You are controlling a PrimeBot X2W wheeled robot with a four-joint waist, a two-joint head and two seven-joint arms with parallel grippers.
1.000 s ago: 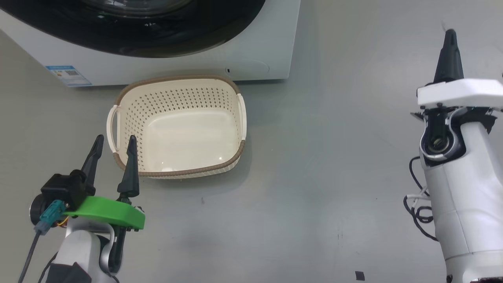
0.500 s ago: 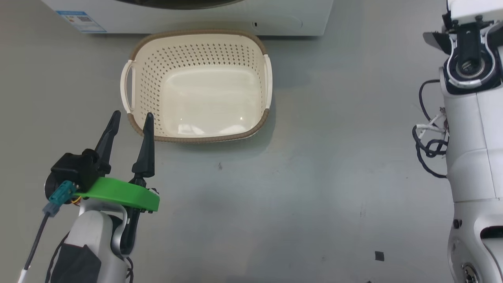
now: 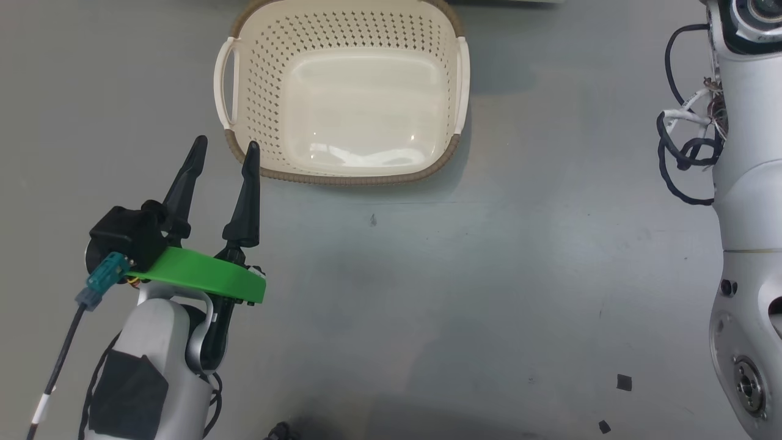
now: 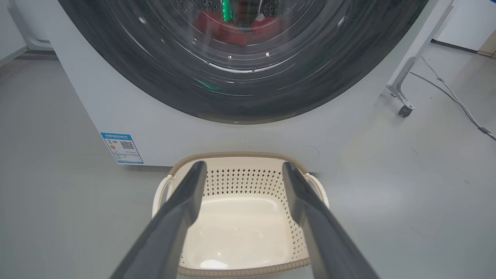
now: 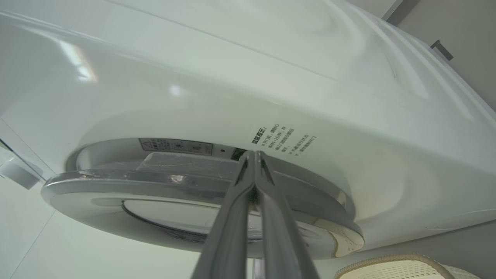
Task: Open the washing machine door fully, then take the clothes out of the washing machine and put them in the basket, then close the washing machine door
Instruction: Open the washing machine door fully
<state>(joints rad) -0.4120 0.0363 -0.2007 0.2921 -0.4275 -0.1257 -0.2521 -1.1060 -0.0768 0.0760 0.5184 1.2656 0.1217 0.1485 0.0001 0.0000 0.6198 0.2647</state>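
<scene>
Your right gripper (image 5: 254,154) is pinched shut and empty, its fingers pressed together like a blade. The tip sits right at the seam between the door (image 5: 155,186) rim and the white front of the machine (image 5: 271,77), just beside the small printed text (image 5: 283,141). So that's the step: get the door open.

I can't tell whether the tip touches the rim, or whether the latch has let go, so go gently. Slide the tip behind the rim rather than against its glossy face. Then sweep outward in an arc, the way the door swings. A straight tug will likely make the fingers slip off. Take it all the way round, because a half-open door would crowd the reach in.

The basket (image 3: 342,179) sits empty on the floor (image 3: 489,275), close in front of the machine and below the door. Pass your arm above it. Your left gripper (image 3: 225,144) hangs spread wide with nothing in it, low by the basket's near-left corner. The clothes (image 4: 217,27) show red behind the glass (image 4: 240,58), inside the machine.
</scene>
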